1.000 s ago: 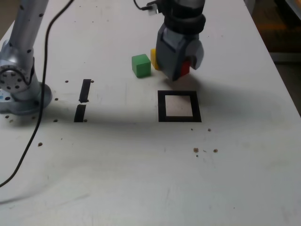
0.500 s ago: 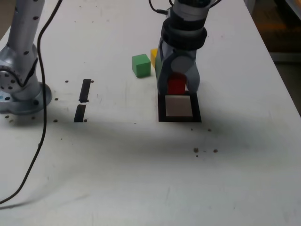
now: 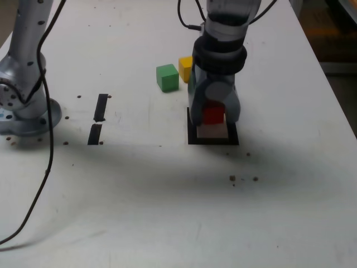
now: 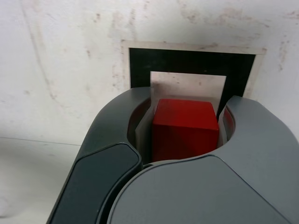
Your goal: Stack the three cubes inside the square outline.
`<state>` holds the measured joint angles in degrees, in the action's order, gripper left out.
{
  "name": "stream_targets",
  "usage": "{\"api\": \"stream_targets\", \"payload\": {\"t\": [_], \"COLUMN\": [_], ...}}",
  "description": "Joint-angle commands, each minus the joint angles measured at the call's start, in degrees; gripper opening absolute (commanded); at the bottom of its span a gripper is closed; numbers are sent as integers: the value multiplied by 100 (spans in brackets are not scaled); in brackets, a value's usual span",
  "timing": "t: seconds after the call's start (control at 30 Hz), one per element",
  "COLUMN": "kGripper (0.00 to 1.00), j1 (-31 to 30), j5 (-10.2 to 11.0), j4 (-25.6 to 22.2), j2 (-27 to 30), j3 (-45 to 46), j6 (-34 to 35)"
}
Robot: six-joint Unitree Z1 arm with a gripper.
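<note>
One red cube [image 3: 213,115] sits clamped between the fingers [image 3: 213,118] directly over the square outline [image 3: 192,135] on the white worktop [image 3: 167,184]; whether it touches the white centre is unclear. Behind, near each other, stand the green cube [image 3: 167,77] and the yellow cube [image 3: 185,68], partly hidden by the arm.

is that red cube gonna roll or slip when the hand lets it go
Probably not: the red cube has flat faces and sharp edges, so it should sit rather than roll. It looks rigid, holding its shape inside the hand. Its smooth, slightly glossy faces might slide a little on the square outline if nudged.
</note>
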<state>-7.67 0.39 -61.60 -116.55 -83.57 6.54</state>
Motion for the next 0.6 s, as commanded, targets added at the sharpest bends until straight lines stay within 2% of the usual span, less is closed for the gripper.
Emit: {"api": "stream_targets", "payload": {"t": [0.0, 0.13, 0.23, 0.37, 0.57], "kGripper": [21, 23, 29, 46, 74], "j1": [-23, -24, -24, -24, -32], "j5": [0, -15, -43, -53, 43], "j4": [39, 65, 75, 63, 77], "j2": [-80, -150, -205, -283, -266], "j3": [17, 107, 129, 98, 73], "j6": [28, 30, 26, 7, -111]}}
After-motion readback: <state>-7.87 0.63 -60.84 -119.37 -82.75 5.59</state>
